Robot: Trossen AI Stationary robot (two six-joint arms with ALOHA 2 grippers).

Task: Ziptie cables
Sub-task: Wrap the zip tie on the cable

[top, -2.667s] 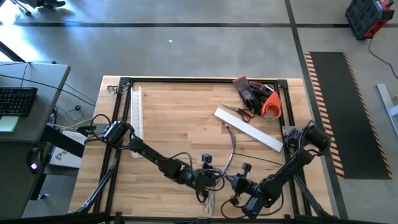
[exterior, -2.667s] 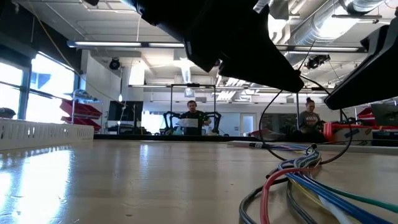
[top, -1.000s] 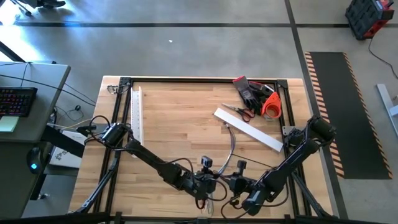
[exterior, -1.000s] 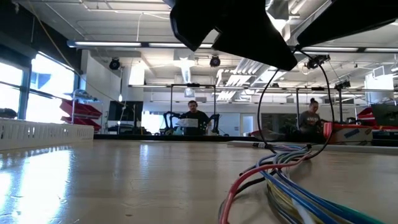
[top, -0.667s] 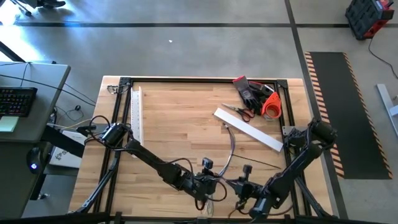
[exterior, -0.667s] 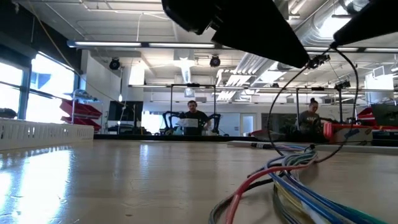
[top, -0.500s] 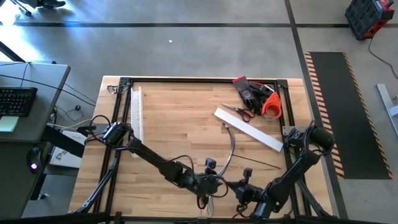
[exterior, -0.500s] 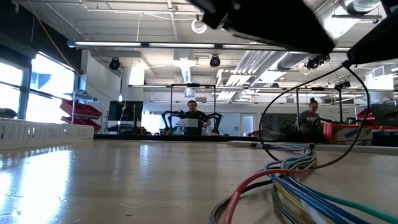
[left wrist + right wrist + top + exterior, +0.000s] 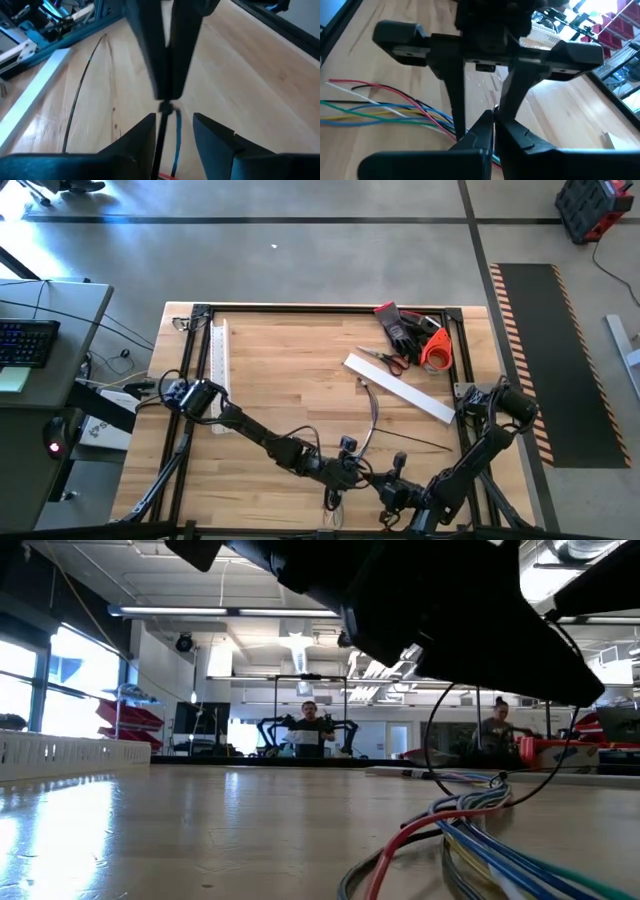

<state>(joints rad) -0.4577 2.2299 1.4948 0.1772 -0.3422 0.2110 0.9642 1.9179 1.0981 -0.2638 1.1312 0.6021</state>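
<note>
**Q:** Near which edge of the table (image 9: 280, 370) do the two arms meet?

**A:** Near the front edge, right of centre. In the high view the left arm reaches in from the table's left side. The right arm reaches in from the right. Their tips face each other closely.

**Q:** What is the state of each pincer?

**A:** The left gripper (image 9: 172, 127) is released: its two fingers (image 9: 144, 136) stand clearly apart. The right gripper (image 9: 494, 125) is clenched, its fingers pressed together into one narrow tip. That tip points into the gap between the left fingers. Whether it pinches anything cannot be told.

**Q:** Where are the cables?

**A:** The cables (image 9: 480, 840) lie on the wood just beside and under the grippers. They are a limp bunch of blue, red, green, yellow and white wires. Their separate ends fan out flat on the table. In the left wrist view a blue wire and a dark strand run between the left fingers.

**Q:** And the ziptie?

**A:** One ziptie (image 9: 76, 102), a thin dark strip, lies in a gentle curve on the bare wood, near a white bar (image 9: 400, 389).

**Q:** What else is on the table?

**A:** Scissors (image 9: 384, 360), dark gloves (image 9: 402, 326) and an orange tape roll (image 9: 436, 352) sit at the far right corner. A white slotted duct (image 9: 220, 365) lies along the left side.
</note>
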